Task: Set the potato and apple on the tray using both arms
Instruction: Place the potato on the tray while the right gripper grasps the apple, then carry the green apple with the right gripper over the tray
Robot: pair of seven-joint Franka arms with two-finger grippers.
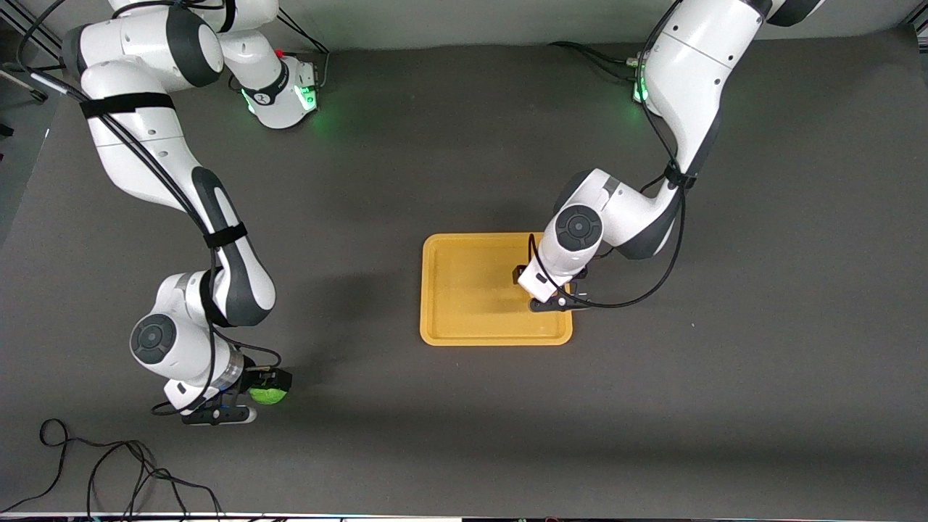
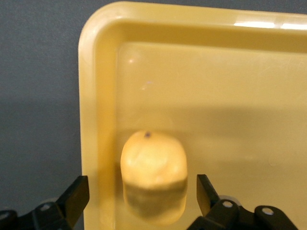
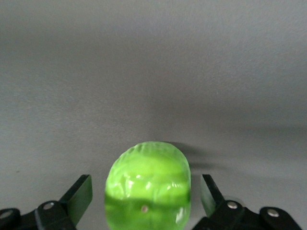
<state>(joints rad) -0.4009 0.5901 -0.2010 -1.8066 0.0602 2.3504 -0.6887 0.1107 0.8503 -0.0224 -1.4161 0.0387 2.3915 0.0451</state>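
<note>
— What does your left gripper have?

— Its fingers are spread either side of the bumpy yellow-tan potato, which lies on the smooth, glossy yellow-orange tray close to its low rounded rim.

— And your right gripper?

— Low at the right arm's end of the matte grey table, fingers apart around the shiny, dimpled green apple, well apart from the tray. A loose black cable lies nearer the front camera.
</note>
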